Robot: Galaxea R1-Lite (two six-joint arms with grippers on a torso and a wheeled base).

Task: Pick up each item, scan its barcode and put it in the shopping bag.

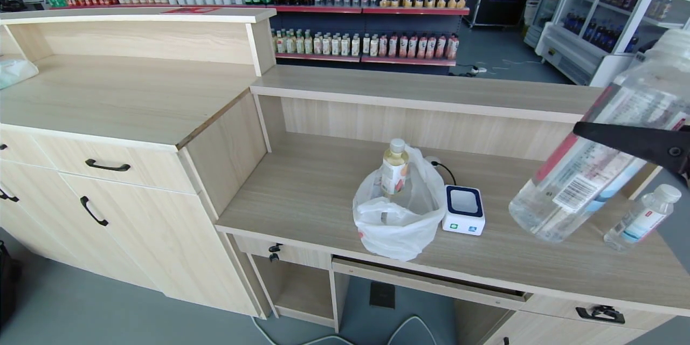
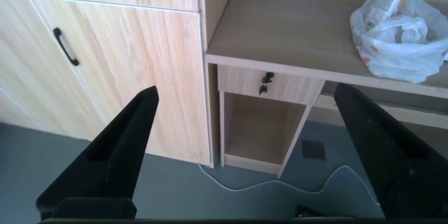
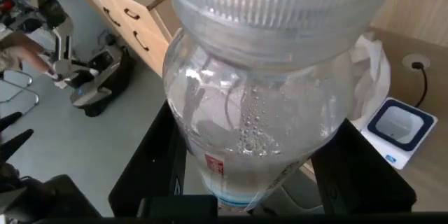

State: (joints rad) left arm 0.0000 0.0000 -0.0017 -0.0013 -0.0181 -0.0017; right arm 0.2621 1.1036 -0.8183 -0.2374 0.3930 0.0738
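Right hand [image 3: 248, 175] raised, gripping tilted water bottle [image 1: 587, 172], above counter [image 1: 302, 188]

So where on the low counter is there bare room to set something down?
Widest free patch: the counter between the cabinet wall and the bag. Another lies between the scanner and the small bottle, beneath the held big bottle. Bag and scanner sit close together mid-counter.
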